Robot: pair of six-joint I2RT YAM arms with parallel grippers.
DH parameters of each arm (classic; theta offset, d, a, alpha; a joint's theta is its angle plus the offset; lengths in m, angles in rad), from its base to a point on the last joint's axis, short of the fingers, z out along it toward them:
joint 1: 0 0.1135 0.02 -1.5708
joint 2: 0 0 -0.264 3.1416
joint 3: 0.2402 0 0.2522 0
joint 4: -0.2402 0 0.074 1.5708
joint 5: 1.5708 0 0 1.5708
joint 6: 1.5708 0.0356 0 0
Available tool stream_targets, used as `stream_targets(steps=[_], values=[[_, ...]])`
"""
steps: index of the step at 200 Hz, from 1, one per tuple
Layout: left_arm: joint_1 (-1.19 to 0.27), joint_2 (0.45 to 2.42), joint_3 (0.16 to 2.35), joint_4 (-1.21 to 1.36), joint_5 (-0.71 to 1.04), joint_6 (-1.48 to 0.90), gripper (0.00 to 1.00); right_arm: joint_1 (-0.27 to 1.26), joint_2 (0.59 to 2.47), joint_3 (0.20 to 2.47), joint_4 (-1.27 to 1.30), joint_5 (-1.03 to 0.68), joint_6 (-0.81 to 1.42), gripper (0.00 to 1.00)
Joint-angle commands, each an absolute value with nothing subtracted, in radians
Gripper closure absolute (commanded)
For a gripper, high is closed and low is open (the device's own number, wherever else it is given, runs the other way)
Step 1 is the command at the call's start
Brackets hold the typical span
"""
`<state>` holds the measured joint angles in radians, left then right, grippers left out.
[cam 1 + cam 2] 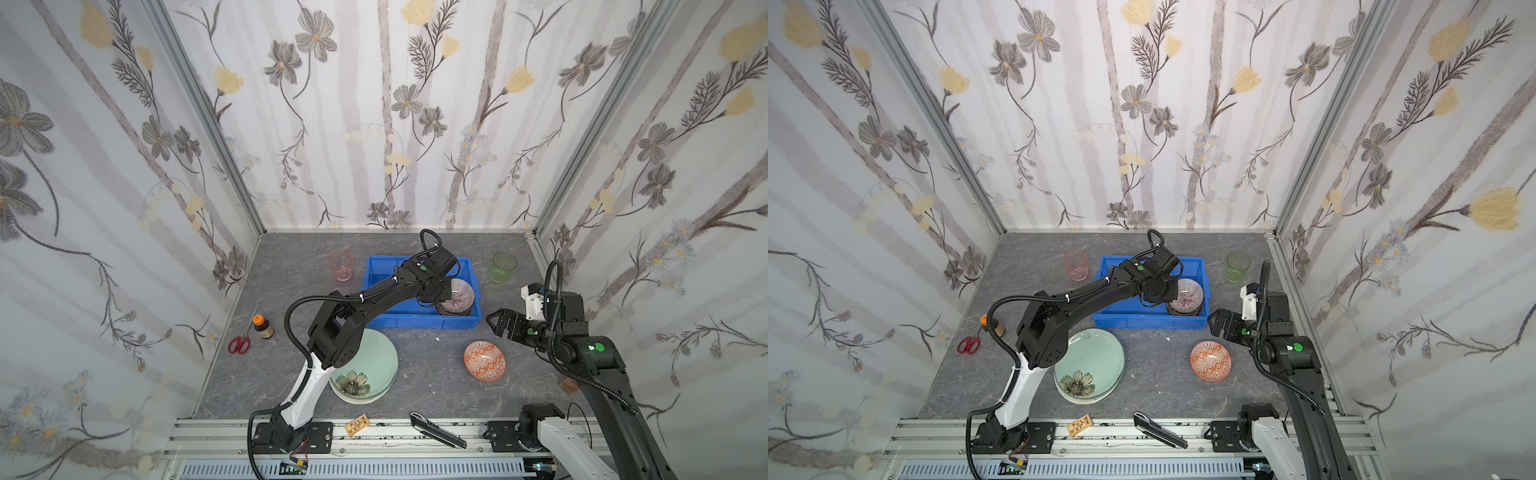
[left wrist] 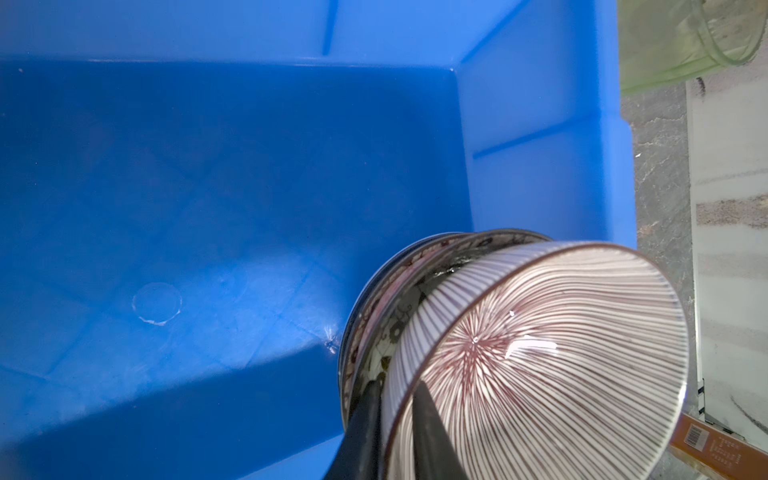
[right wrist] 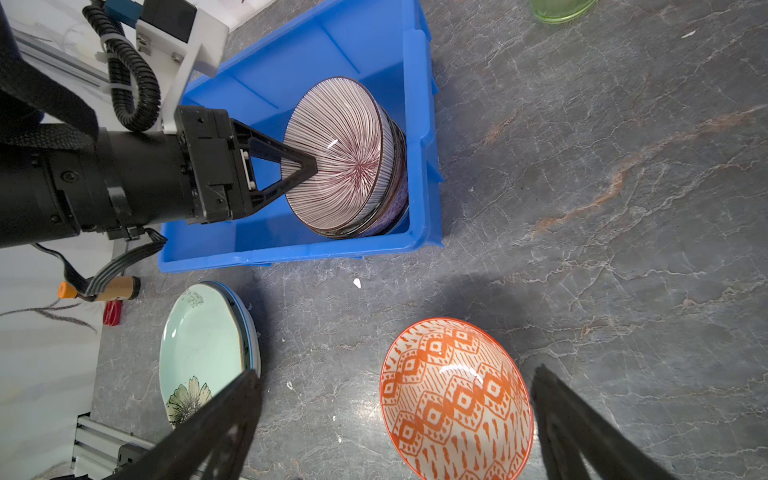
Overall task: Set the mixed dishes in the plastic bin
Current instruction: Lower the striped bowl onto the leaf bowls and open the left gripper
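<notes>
The blue plastic bin (image 1: 419, 324) (image 1: 1150, 322) stands at the middle back of the grey table. In its right end a red-and-white striped bowl (image 1: 462, 291) (image 2: 540, 353) (image 3: 336, 153) lies on a stack of patterned bowls. My left gripper (image 1: 442, 293) (image 2: 397, 382) (image 3: 312, 166) straddles that bowl's rim with one finger inside and one outside. Whether it still presses I cannot tell. My right gripper (image 1: 494, 322) (image 3: 397, 372) hangs open above the orange bowl (image 1: 485, 359) (image 1: 1210, 360) (image 3: 457, 399), holding nothing. A pale green flower plate (image 1: 374, 361) (image 3: 199, 345) tops a plate stack.
A pink tumbler (image 1: 341, 266) stands left of the bin, a green tumbler (image 1: 504, 268) (image 2: 673, 37) to its right. Red scissors (image 1: 239, 344) and a brown bottle (image 1: 263, 327) lie by the left wall. A black tool (image 1: 436, 430) rests on the front rail.
</notes>
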<state>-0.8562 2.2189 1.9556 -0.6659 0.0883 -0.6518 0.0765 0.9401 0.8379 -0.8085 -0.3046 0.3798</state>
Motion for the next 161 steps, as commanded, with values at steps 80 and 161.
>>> stream_targets(steps=[80,161], values=[[-0.854,2.194,1.979,-0.68,0.07,-0.643,0.6,0.072,0.965,0.836,-0.764,-0.318,0.367,0.0],[-0.855,2.176,1.984,-0.687,0.063,-0.638,0.5,0.071,0.968,0.828,-0.763,-0.315,0.367,0.0]])
